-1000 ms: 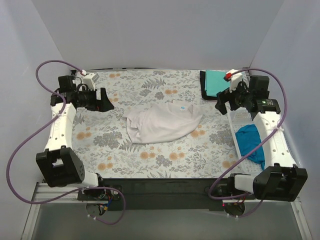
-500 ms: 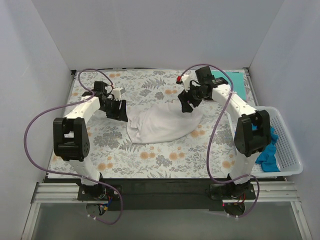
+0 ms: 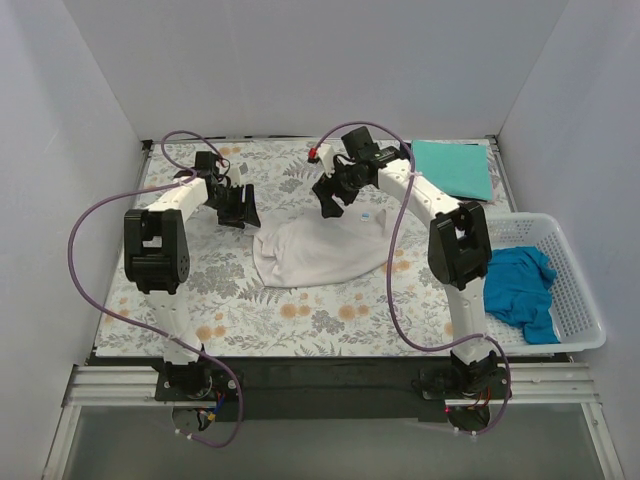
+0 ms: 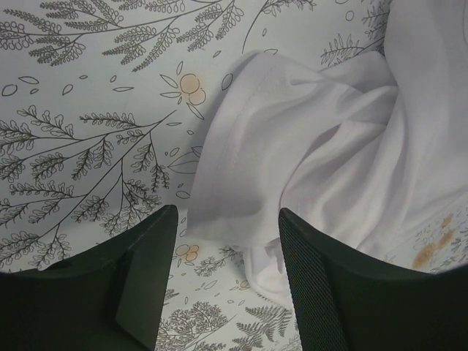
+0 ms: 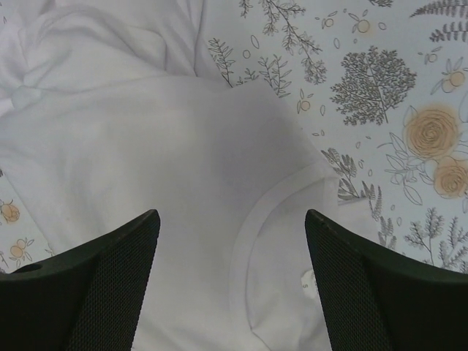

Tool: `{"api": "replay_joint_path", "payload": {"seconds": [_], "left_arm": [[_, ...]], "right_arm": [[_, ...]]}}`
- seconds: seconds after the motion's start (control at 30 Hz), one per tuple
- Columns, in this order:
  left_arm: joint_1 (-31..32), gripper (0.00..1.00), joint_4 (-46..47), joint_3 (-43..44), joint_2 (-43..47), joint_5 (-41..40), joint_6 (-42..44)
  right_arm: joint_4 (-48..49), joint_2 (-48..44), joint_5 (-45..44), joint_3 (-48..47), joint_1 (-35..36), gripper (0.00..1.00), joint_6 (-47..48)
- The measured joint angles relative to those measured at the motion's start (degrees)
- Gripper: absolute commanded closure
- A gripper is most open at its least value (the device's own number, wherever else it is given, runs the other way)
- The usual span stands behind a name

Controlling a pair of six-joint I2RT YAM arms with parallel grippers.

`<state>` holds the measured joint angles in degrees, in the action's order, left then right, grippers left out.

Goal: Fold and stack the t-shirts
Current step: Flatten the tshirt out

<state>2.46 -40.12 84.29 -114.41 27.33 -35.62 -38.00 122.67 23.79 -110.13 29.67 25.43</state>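
Two tools hang spread apart above the crumpled white t-shirt [image 3: 320, 250]: left tool [image 4: 227, 245] over a hemmed fold, right tool [image 5: 230, 245] over the collar [image 5: 252, 219], whose tiny label [image 5: 308, 280] is unreadable.

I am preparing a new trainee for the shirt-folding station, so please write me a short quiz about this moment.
1. True or false: the left tool and the right tool are both open.
2. Where does the bright blue t-shirt lie? A folded at the far edge; B in the white lattice basket; C hanging in the air.
3. Fill in: the right tool hangs over the white t-shirt's ____.
Key: 1 true; 2 B; 3 collar.
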Motion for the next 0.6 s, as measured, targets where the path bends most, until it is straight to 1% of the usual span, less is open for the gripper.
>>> {"api": "replay_joint_path", "payload": {"seconds": [0.13, 0.27, 0.37, 0.43, 0.47, 0.53, 0.57, 0.6], "left_arm": [[0.0, 0.41, -0.3, 1.3, -2.0, 0.1, -1.7], [0.0, 0.39, -1.8, 1.4, -2.6, 0.1, -3.0], [0.0, 0.39, -2.7, 1.4, -2.6, 0.1, -3.8], [0.0, 0.42, -3.3, 1.4, -2.6, 0.2, -4.3], [0.0, 0.44, -3.5, 1.4, -2.6, 0.3, -4.5], [0.0, 0.53, -3.7, 1.4, -2.6, 0.8, -5.1], [0.0, 0.60, -3.8, 1.5, -2.6, 1.2, -5.5], [0.0, 0.65, -3.9, 1.5, -2.6, 1.6, -5.9]], "right_arm": [[0.0, 2.8, 0.6, -0.7, 1.0, 0.10, 0.2], [0.1, 4.9, 1.3, -1.2, 1.6, 0.03, 0.2], [0.4, 6.0, 1.8, -1.2, 2.2, 0.02, -0.2], [0.6, 6.9, 2.1, -1.6, 2.7, 0.02, -0.5], [0.8, 7.2, 2.2, -1.7, 3.0, 0.07, -0.6], [1.0, 8.1, 2.5, -2.0, 3.5, 0.19, -1.0], [1.1, 8.5, 2.7, -2.0, 3.6, 0.37, -1.1], [1.2, 8.8, 3.0, -2.0, 3.8, 0.48, -1.0]]}}
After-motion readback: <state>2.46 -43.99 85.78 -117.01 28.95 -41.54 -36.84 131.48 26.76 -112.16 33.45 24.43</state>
